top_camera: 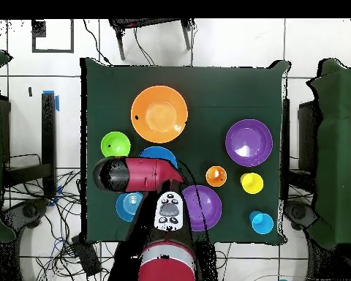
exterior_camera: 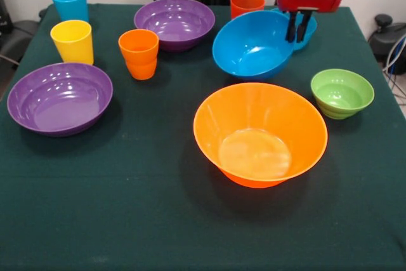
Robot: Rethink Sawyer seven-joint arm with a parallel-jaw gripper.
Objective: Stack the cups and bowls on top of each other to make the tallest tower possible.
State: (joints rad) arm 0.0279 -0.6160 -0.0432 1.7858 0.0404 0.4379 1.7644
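Nothing stacked yet; every piece but the deep blue bowl sits alone on the green table (exterior_camera: 127, 220). Large orange bowl (exterior_camera: 261, 132), the likely base, stands empty near the table's middle. Gripper (exterior_camera: 299, 30) hangs at the deep blue bowl's (exterior_camera: 250, 46) far rim, fingers near together, pinching it. Translucent light blue bowl (top_camera: 128, 206) mostly hidden behind it in the front view; red-orange cup (exterior_camera: 247, 2) partly hidden.

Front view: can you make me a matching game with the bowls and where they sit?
Things:
1. orange bowl
2. green bowl
3. blue bowl
4. yellow cup

Places:
A. under the gripper
B. picture's right edge
C. nearest the camera
D. just in front of the light blue cup

Pairs: 1-C, 2-B, 3-A, 4-D
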